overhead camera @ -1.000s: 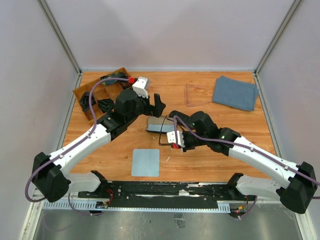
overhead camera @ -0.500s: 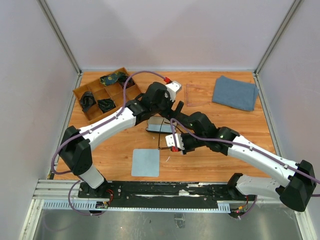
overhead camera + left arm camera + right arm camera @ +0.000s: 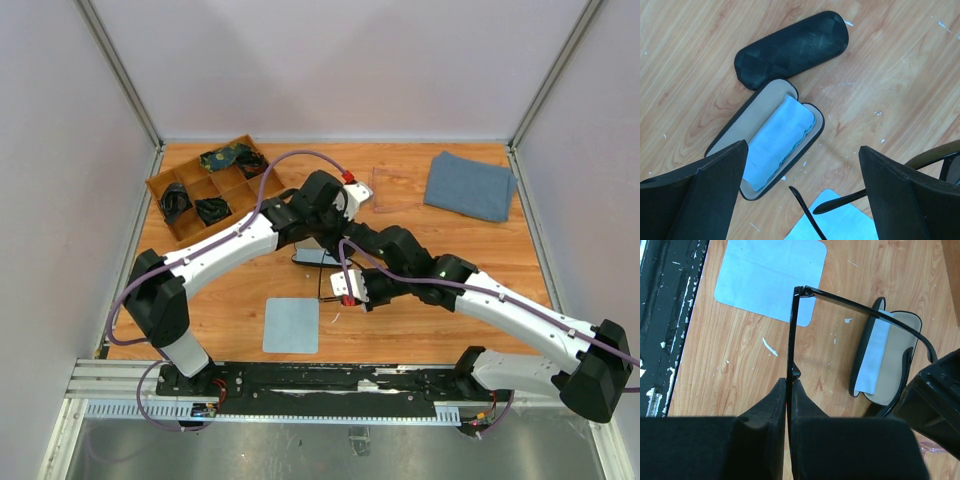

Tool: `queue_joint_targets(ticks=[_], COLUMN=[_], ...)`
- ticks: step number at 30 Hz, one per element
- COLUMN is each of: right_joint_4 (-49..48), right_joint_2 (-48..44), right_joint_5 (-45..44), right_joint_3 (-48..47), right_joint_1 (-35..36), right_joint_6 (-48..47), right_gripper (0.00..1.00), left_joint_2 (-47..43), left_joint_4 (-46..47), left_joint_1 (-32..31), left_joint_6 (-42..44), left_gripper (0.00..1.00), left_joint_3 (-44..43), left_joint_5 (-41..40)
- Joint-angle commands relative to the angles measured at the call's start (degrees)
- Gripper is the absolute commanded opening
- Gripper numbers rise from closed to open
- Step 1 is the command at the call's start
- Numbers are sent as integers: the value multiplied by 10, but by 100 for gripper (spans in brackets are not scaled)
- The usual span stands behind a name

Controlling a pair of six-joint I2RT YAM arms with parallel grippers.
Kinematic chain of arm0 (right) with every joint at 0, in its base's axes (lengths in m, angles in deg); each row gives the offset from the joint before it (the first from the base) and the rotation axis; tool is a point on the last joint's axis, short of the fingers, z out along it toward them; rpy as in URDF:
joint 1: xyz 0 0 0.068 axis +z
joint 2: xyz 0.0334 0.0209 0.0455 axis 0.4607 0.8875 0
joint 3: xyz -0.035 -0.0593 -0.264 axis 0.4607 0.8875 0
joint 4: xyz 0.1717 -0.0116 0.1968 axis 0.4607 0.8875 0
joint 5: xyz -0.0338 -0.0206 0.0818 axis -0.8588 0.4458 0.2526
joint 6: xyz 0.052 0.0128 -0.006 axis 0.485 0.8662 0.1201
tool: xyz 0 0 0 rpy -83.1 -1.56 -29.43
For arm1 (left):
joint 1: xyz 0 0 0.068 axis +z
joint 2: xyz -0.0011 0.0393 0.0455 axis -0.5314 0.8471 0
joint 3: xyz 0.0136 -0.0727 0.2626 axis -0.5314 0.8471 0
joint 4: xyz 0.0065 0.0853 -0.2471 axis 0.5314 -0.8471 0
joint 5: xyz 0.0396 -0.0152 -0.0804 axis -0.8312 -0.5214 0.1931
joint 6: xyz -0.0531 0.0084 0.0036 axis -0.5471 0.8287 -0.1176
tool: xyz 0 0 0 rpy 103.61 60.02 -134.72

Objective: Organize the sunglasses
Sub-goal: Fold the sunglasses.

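R tool (image 3: 789,385) clenched on front rim of black sunglasses (image 3: 791,330), centre of top view, temples unfolded, beside open case (image 3: 897,355). L tool (image 3: 802,147) released wide above case. Risk: thin rim twists/slips in pinch; spread temples snag case lip or L tool.

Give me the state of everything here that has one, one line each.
Black sunglasses: temples open, held in a pinch.
Right fingers: shut on the black sunglasses.
Left fingers: wide open, empty.
First case: open, blue cloth inside.
Second case: closed.
Loose cloth: flat on the table.
Towel: folded.
Pale glasses: lying on the table, untouched.
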Motion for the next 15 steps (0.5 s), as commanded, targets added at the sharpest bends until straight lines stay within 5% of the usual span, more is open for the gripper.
queue_joint_targets(ticks=[1,15], right_joint_4=[-9,-27], right_joint_2=[-8,-9], right_joint_5=[-25,-64], right_joint_3=[-20,-20], right_joint_1=[8,8], right_joint_6=[5,15], right_gripper=[1,1], left_joint_2=[5,6], left_joint_4=[-48,-87], left_joint_1=[-15,-30], left_joint_6=[31,57], left_gripper=[99,99], left_joint_3=[-16,-26], left_joint_5=[34,93])
